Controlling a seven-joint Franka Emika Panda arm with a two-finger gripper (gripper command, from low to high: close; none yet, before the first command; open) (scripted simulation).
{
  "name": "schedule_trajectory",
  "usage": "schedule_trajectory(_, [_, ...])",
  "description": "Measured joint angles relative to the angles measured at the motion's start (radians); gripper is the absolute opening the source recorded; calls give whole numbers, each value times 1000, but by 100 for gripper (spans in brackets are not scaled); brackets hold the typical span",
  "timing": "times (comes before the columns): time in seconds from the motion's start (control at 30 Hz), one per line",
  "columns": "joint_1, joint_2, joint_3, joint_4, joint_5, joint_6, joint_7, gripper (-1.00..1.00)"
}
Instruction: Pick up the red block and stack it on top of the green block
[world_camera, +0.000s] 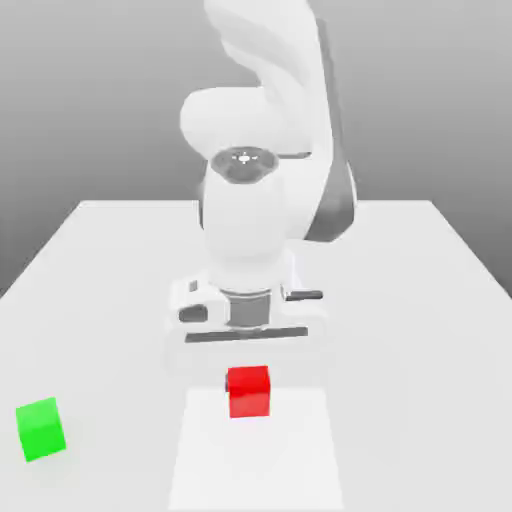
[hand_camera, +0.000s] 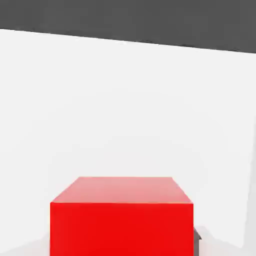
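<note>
Jaws closed on the red block (hand_camera: 121, 220), which sits on the table (world_camera: 400, 300) right under the gripper (world_camera: 248, 372). Your green block (world_camera: 41, 428) is well apart, twd the exterior view's left. Watch the lift: if the grip's off-center, block could twist or slip out w/ a fast swing over.
</note>
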Motion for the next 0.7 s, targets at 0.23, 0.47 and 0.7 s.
schedule_trajectory(0.23, [-154,43,-100,131,26,-89,288,-100])
schedule_trajectory(0.47, [-270,106,-210,258,59,-157,559,-100])
schedule_trajectory(0.7, [-308,259,-173,278,142,-28,525,100])
